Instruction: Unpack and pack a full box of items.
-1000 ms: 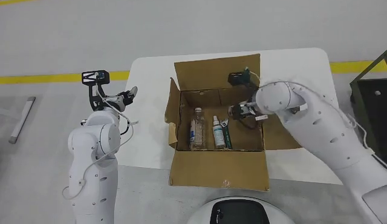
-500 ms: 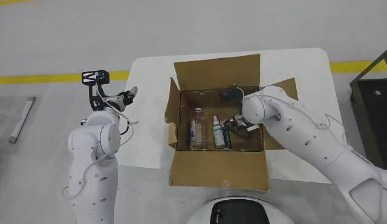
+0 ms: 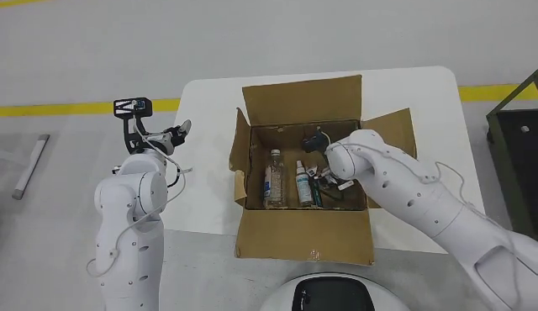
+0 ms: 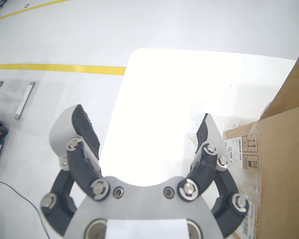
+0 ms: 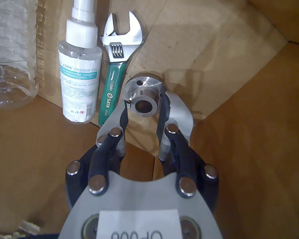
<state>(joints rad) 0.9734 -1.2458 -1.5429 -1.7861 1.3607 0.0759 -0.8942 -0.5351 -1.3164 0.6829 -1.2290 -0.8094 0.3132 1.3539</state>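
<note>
An open cardboard box (image 3: 303, 237) stands on the white table (image 3: 208, 193). On its floor lie a clear plastic bottle (image 3: 274, 179) (image 5: 10, 50), a white spray bottle (image 3: 303, 185) (image 5: 79, 75) and a green-handled wrench (image 3: 315, 192) (image 5: 117, 68), side by side. My right gripper (image 3: 324, 175) (image 5: 144, 111) is down inside the box beside the wrench, opening around the hub of a round metal flange (image 5: 143, 95). My left gripper (image 3: 181, 130) (image 4: 149, 128) hangs open with nothing in it over the table's left edge, well apart from the box (image 4: 276, 138).
The box flaps (image 3: 303, 99) stand open at the back and right. Bare table (image 4: 177, 88) lies between the left gripper and the box. A dark green cabinet (image 3: 514, 147) stands off the table's right side.
The right arm has moved from the box's back right corner down into the box, toward the wrench, carrying the metal flange. The left arm has kept still.
</note>
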